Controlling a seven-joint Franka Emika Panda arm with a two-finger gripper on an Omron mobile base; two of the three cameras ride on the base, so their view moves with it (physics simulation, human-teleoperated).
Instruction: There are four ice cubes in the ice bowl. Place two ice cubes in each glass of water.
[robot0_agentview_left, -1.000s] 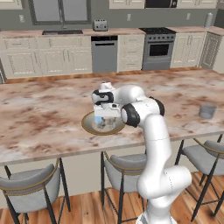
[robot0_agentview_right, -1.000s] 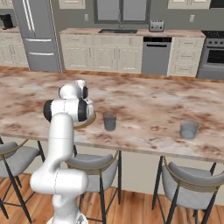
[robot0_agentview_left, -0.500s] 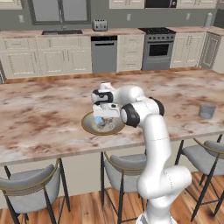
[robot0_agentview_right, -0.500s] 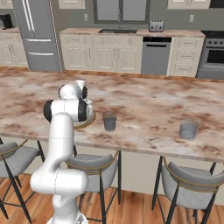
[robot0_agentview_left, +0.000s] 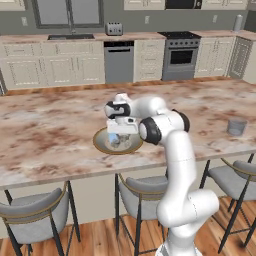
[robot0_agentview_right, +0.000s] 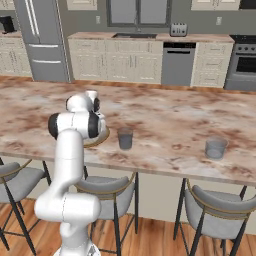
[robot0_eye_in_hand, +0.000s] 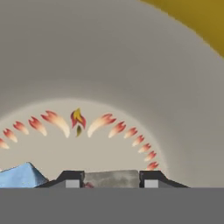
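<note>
While the arm reaches down into the ice bowl on the marble island counter, the gripper sits low over the bowl's floor, its two dark fingertips bracketing a pale grey ice cube that fills the gap between them. The jaws stand against the cube's two opposite flat sides, and the hold appears closed on it, though whether it is firm cannot be read. A second, light blue ice cube lies just beside the left fingertip, on the bowl's floor near its ring of red flame marks.

Both glasses of water stand on the same counter: the nearer glass just beside the bowl, the farther glass well apart to the right.

Judged as material, such a cube is light, rigid and probably slippery, so it should be held across parallel faces, near mid-height, and squarely centred. An off-centre pinch could squirt it sideways. The neighbouring blue cube sits close enough to be nudged during lifting.
</note>
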